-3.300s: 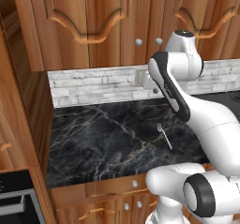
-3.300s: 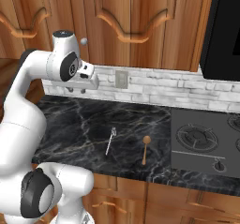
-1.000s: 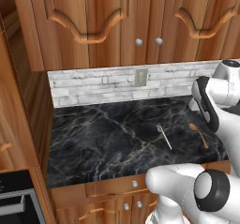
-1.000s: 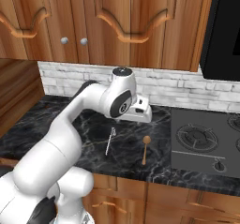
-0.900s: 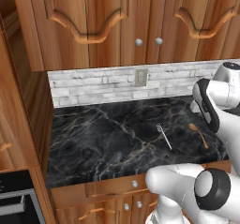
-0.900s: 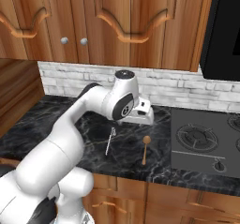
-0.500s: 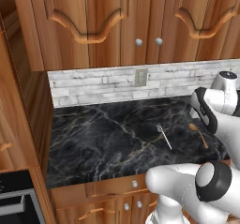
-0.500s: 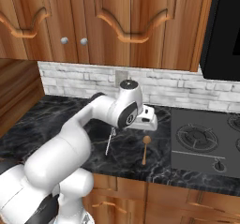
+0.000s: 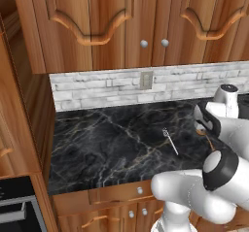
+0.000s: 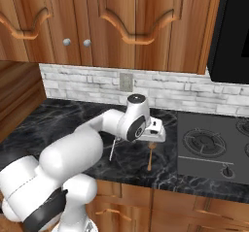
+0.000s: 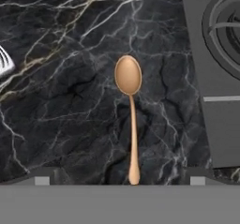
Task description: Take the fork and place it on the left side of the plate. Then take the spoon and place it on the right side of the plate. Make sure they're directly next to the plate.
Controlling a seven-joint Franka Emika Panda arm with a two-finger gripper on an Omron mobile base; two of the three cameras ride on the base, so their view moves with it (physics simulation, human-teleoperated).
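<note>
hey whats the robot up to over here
The white arm has its hand above the black marble counter, over a light brown wooden spoon beside the grey stovetop. Its gripper is open and holds nothing. The slim silver metal fork lies untouched on the counter, left of the spoon. Neither utensil has been picked up yet.

arm: bent low, reaching forward — wrist turned down | end effector (image 10: pixel 156 132): jaws wide apart — holding nothing
</note>
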